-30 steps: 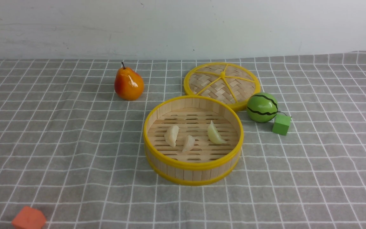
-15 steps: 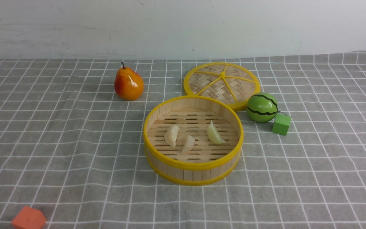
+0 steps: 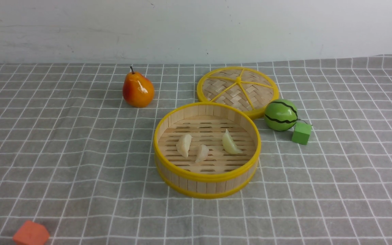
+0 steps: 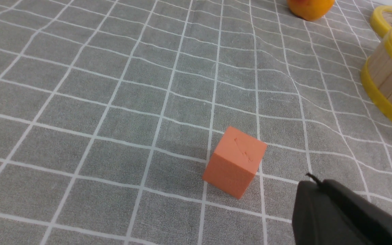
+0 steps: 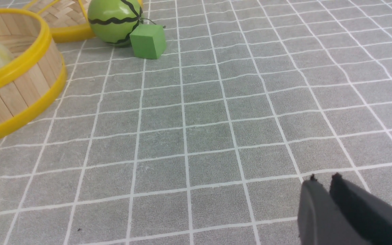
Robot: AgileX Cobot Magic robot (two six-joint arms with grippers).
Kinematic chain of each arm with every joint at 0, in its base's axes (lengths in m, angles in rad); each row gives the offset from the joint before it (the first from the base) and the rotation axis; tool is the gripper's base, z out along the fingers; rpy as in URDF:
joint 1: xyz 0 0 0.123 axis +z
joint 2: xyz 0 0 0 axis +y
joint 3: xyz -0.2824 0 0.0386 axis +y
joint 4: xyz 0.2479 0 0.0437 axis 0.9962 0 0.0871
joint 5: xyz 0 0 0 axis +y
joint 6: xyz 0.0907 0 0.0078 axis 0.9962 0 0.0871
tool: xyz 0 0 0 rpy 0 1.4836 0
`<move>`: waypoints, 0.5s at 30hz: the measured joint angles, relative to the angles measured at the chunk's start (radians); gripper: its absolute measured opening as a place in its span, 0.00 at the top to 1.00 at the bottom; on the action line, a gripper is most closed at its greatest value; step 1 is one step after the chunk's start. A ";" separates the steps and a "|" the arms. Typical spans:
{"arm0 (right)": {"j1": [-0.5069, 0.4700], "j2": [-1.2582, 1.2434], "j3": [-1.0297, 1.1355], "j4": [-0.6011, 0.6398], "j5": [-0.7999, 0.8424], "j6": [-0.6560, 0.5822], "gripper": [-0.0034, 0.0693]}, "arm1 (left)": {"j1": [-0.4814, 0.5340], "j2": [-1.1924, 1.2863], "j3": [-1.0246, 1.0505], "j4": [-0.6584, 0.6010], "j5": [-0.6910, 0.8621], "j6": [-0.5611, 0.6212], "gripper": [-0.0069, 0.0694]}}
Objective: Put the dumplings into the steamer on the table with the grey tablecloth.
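Observation:
The steamer [image 3: 206,177], a round bamboo basket with yellow rims, stands mid-table on the grey tablecloth [image 3: 63,153]. Three pale dumplings lie on its slatted floor: one at the left [image 3: 184,145], one in the middle [image 3: 201,153], one at the right [image 3: 230,143]. Neither arm shows in the front view. In the left wrist view my left gripper [image 4: 313,178] is shut and empty above the cloth, with the steamer's wall [image 4: 386,78] well off to one side. My right gripper [image 5: 323,177] hangs over bare cloth with its jaws a narrow gap apart and nothing between them, far from the steamer [image 5: 12,92].
A woven lid [image 3: 238,89] lies behind the steamer. An orange-red pear [image 3: 138,89] stands back left. A green striped ball [image 3: 280,115] and a green cube [image 3: 301,133] sit to the steamer's right. An orange cube [image 3: 31,233] lies front left, close to my left gripper [image 4: 235,166].

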 joint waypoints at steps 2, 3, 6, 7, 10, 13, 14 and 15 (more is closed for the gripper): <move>0.000 0.000 0.000 0.000 0.000 0.000 0.87 | 0.000 0.000 0.000 0.000 0.000 0.000 0.93; 0.000 0.000 0.000 0.000 0.000 0.000 0.86 | 0.000 0.000 0.000 0.000 0.001 0.000 0.92; 0.000 0.000 0.000 0.000 0.000 0.000 0.85 | 0.000 0.000 0.000 0.000 0.003 0.000 0.92; 0.000 0.000 0.000 0.000 0.000 0.000 0.85 | 0.000 0.000 0.000 0.000 0.003 0.000 0.92; 0.000 0.000 0.000 0.000 0.000 0.000 0.85 | 0.000 0.000 0.000 0.000 0.003 0.001 0.91; 0.000 0.000 0.000 0.000 0.000 0.000 0.85 | 0.000 0.000 0.000 0.000 0.003 0.001 0.91; 0.000 0.000 0.000 0.000 0.000 0.000 0.84 | 0.000 0.000 0.000 0.000 0.003 0.001 0.91; 0.000 0.000 0.000 0.000 0.000 0.000 0.84 | 0.000 0.000 0.000 0.000 0.003 0.001 0.91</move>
